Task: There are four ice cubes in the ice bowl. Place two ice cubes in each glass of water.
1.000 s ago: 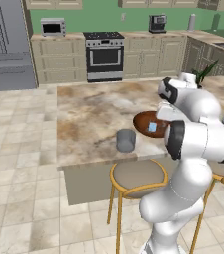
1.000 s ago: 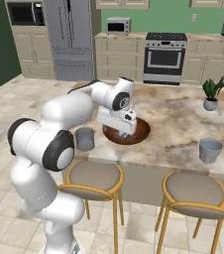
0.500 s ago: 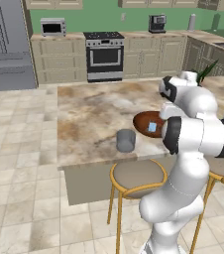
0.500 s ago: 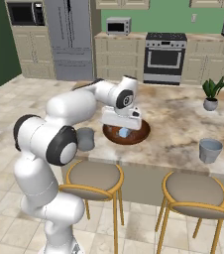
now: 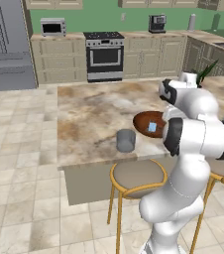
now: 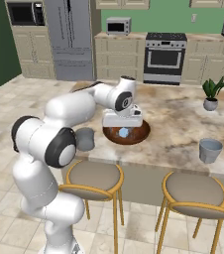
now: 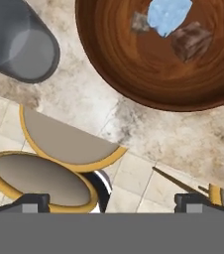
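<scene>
In the left base view, your arm reaches over the marble counter (image 5: pixel 89 119), its hand hidden behind the white links; the ice bowl (image 5: pixel 144 122) lies at 9 o'clock of the forearm with an ice cube (image 5: pixel 152 127) showing, and one glass of water (image 5: pixel 126 140) stands near the bowl at its 8 o'clock. In the right base view, the gripper (image 6: pixel 122 127) hangs low over the ice bowl (image 6: pixel 134 136), a pale cube (image 6: pixel 124 132) just under it; the second glass (image 6: pixel 210 150) stands well apart at 3 o'clock, the first glass (image 6: pixel 85 139) just beside the bowl at 9 o'clock. In the hand view, the fingertips (image 7: pixel 32 200) stand fully apart and hold nothing; the cubes (image 7: pixel 168 16) lie at 12 o'clock, off the jaw line. You should centre one cube between the fingers before descending, then close gently; a small slick cube will likely slip. Stools, stove and cabinets surround the island.
</scene>
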